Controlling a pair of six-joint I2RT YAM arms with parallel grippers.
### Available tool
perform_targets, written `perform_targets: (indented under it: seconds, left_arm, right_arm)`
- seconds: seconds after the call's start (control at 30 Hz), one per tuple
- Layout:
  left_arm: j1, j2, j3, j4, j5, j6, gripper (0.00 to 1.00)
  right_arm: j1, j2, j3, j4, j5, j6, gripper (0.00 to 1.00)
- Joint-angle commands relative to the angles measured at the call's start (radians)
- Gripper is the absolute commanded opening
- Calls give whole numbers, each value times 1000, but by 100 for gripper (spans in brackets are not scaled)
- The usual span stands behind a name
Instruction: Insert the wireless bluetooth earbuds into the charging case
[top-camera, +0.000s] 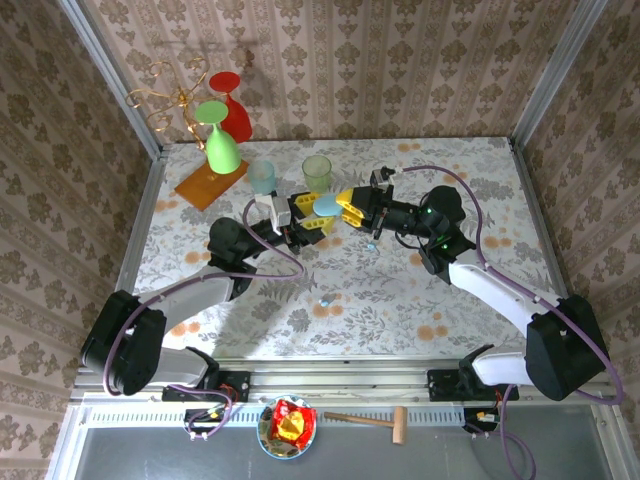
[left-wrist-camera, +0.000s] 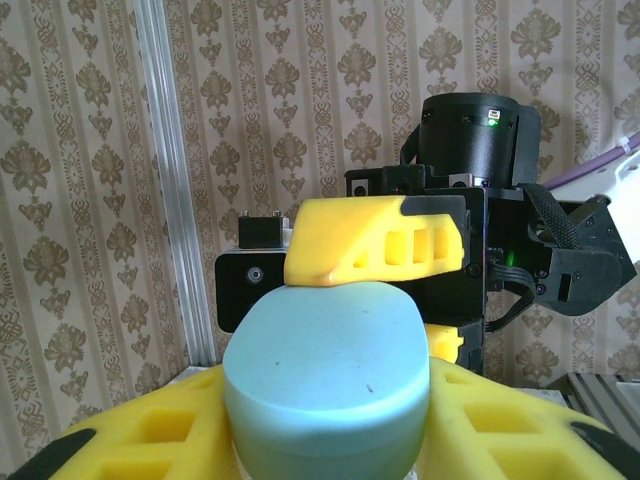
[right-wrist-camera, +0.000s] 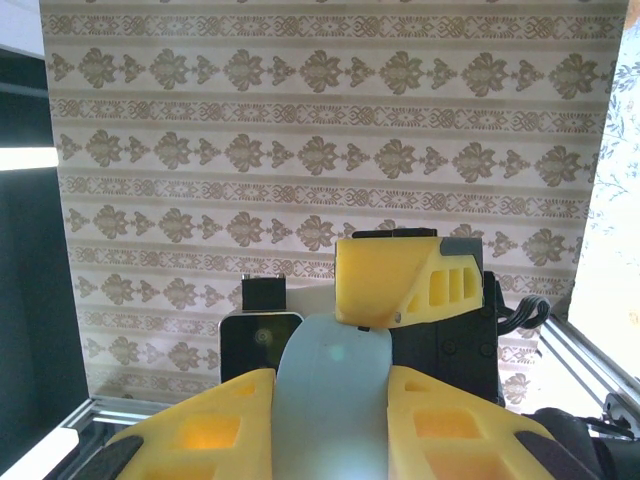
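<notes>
Both claws are clenched on the pale-blue charging case (top-camera: 327, 205), which is held off the counter (top-camera: 450, 175) at mid-scene. The left claw (top-camera: 306, 222) clamps its body from one side and the right claw (top-camera: 353, 204) bites from the opposite side, with one yellow finger (left-wrist-camera: 375, 240) lying across the top in the left wrist view. I can't tell whether the lid is cracked open. The earbuds aren't in hand: one pale-blue bud (top-camera: 370, 245) lies on the counter just below the right claw, and a second bud (top-camera: 325, 298) sits nearer the arm bases, well apart from the case. My read on handling: the buds are tiny, light, hard, glossy plastic, so they'll likely squirt out of the pads or skate on the counter if you pinch off-centre. Take each one across its widest part, fingertips only, with a light squeeze. The case looks rigid, smooth and rounded, so it can twist in a two-point grip. Hold the base by its flanks, opening up.
</notes>
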Motion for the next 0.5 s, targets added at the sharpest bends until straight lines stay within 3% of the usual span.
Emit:
perform_targets:
  seconds: [0.0, 0.1, 0.2, 0.33, 0.47]
  left_arm:
    - [-9, 7, 28, 16, 79, -4, 42]
    - [-9, 6, 29, 10, 87, -8, 32]
    - [-9, 1, 28, 10, 83, -9, 30]
    - [1, -15, 23, -13, 59, -19, 29]
    - [15, -35, 21, -48, 30, -66, 28]
  right_arm:
    - [7, 9, 31, 41, 9, 6, 7]
    - [7, 8, 30, 34, 8, 6, 7]
    - [7, 2, 30, 17, 11, -7, 11]
    - [8, -29, 54, -126, 12, -134, 51]
    - [8, -83, 108, -443, 40, -405, 74]
